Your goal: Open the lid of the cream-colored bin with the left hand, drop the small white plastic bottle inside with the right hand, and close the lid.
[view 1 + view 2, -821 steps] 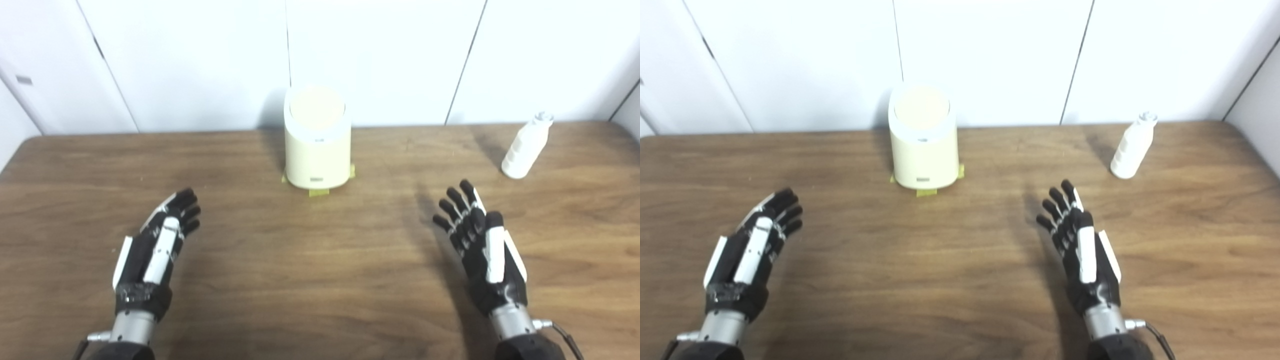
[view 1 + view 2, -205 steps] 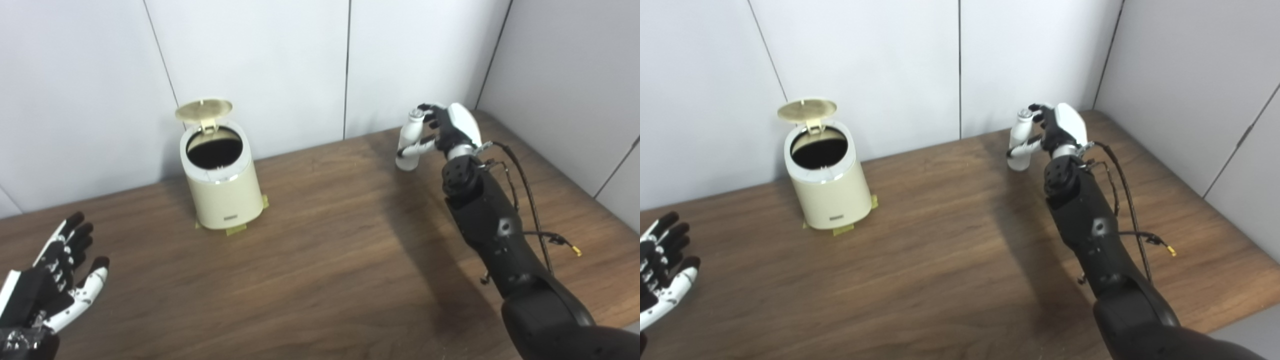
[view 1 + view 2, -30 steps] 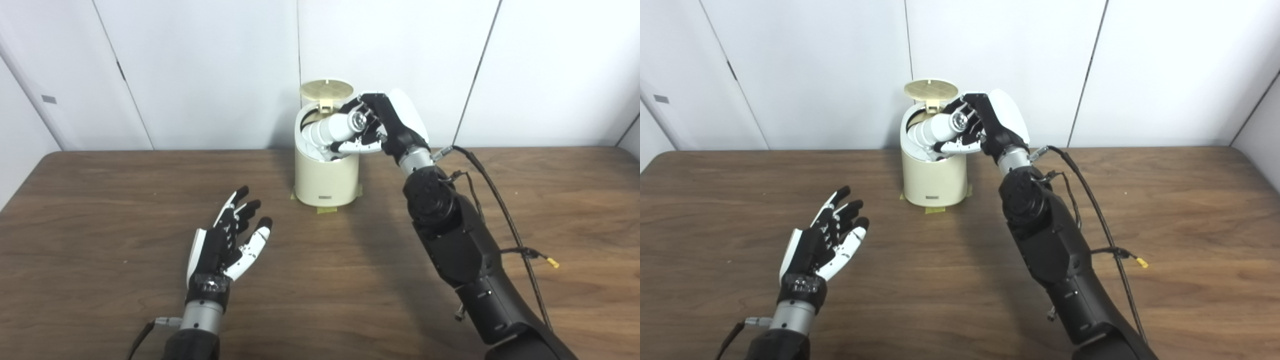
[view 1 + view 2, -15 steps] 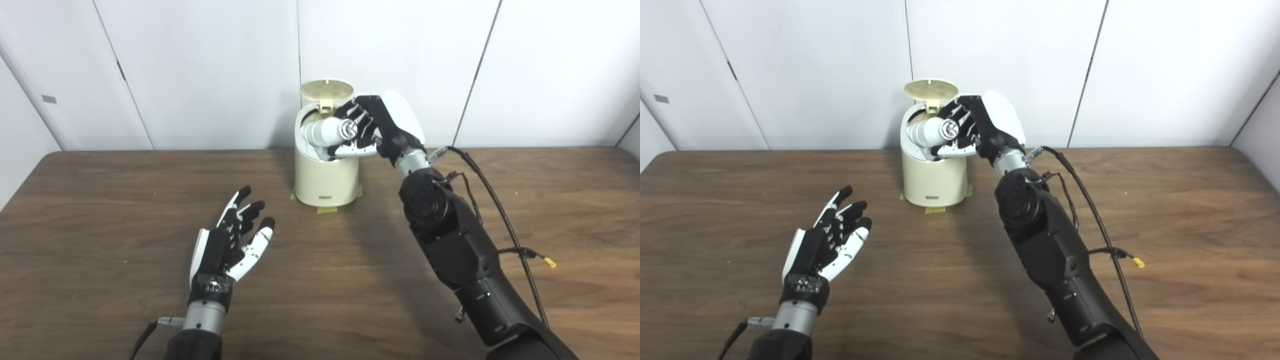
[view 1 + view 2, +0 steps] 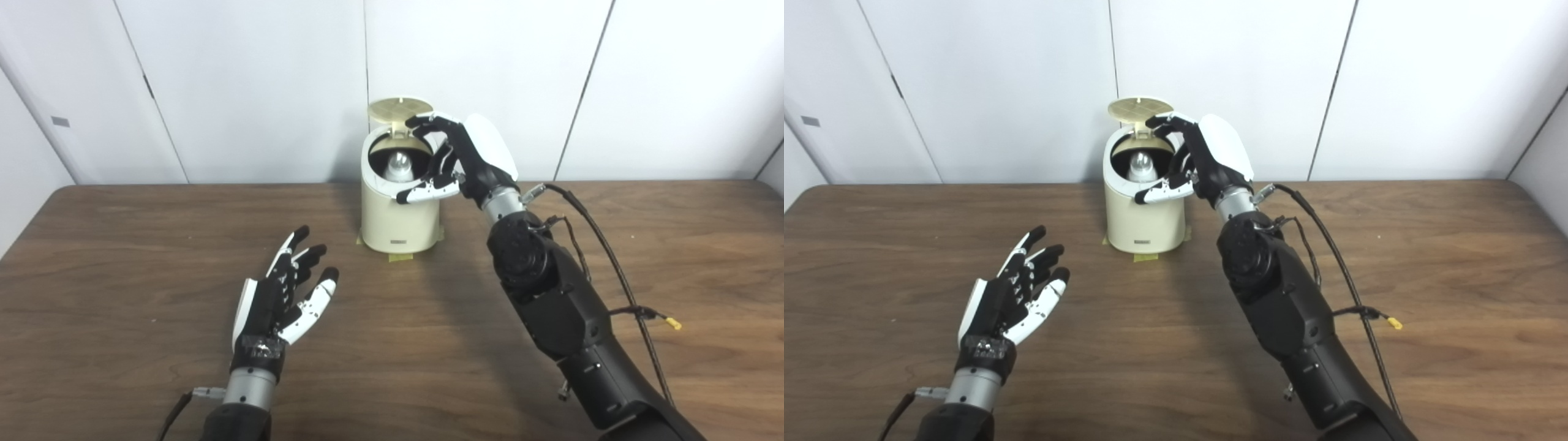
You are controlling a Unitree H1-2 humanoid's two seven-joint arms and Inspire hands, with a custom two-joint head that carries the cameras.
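Since half a second ago, our right hand (image 5: 456,162) has let go of the bottle (image 5: 398,166), which now sits inside the bin (image 5: 398,208) with only its top showing in the dark opening. We count one table (image 5: 122,245), brown and wood-grained, carrying everything. One cream bin stands at its far edge, and its one round lid (image 5: 399,111) is tipped upright behind the opening. Our two hands come next: the right hangs over the bin's rim, fingers curled and holding nothing; the left (image 5: 278,300) hovers near the table, well apart from the bin, fingers apart and empty. One bottle is all we see.
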